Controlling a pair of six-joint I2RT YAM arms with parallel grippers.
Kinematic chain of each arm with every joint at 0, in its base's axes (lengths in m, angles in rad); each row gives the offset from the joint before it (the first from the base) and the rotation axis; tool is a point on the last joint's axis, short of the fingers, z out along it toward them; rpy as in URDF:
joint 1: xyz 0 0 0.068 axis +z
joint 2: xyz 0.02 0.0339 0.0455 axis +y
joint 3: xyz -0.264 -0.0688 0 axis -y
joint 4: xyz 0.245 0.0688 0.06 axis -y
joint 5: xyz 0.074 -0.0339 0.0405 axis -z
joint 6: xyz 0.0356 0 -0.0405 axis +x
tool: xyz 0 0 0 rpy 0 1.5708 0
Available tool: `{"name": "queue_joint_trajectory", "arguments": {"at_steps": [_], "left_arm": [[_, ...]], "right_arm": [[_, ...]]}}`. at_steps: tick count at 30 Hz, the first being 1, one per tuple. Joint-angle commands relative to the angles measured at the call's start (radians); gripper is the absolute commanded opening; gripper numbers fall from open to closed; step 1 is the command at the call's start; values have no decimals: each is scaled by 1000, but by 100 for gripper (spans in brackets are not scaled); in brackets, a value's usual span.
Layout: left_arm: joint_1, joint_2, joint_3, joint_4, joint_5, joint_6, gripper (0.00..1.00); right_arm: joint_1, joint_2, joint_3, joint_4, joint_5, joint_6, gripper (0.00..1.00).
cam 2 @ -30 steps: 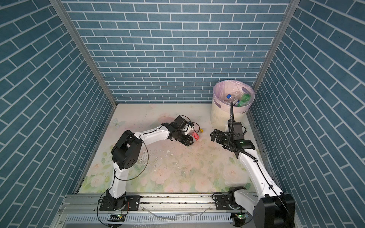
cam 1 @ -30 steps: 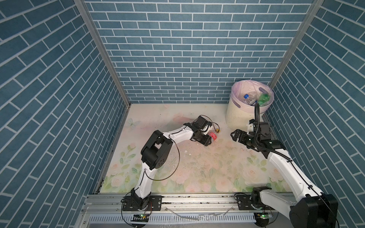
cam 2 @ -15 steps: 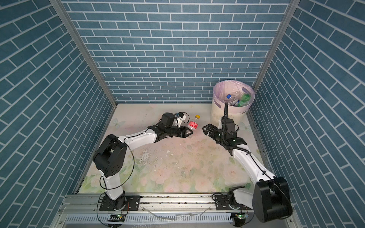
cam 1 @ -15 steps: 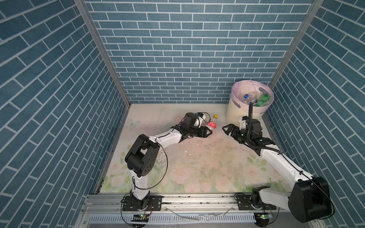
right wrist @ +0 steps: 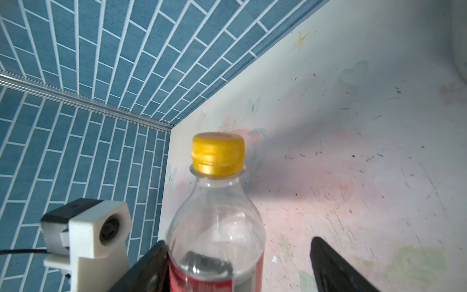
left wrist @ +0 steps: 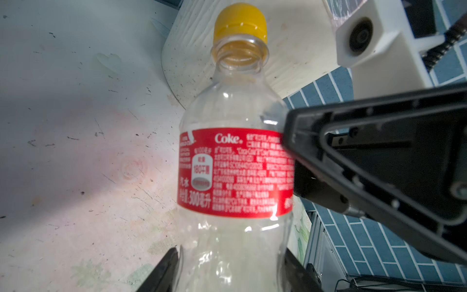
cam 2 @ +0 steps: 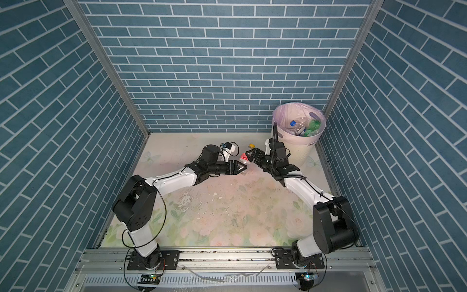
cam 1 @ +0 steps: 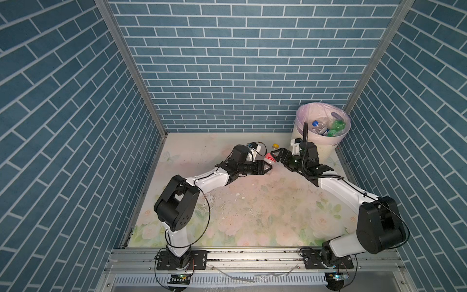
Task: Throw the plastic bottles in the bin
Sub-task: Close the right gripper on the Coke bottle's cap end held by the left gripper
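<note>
Left wrist: left jaws grip the bottle (left wrist: 235, 172) low, cap toward the bin (left wrist: 290, 63); right jaws open astride it.

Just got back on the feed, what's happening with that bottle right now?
A handover, by the look of it. The left end effector grips the empty Coke bottle by its lower body. The right end effector is open around the label, one finger touching, not clamped. The bin nearby already holds several bottles.
</note>
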Motion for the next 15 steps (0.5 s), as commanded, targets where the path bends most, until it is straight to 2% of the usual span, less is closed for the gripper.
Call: {"name": "queue_joint_trajectory", "arguments": {"at_steps": [1, 9, 12, 15], "left_arm": [[-6, -39, -5, 64, 17, -6, 61], [-7, -38, 10, 48, 1, 9, 61], [-7, -37, 8, 40, 1, 17, 62], [-7, -44, 0, 34, -4, 21, 64]], "right_arm": [[17, 41, 63, 60, -18, 62, 85], [50, 87, 75, 110, -25, 99, 74], [50, 86, 76, 103, -12, 93, 67], [50, 83, 92, 73, 1, 70, 53]]}}
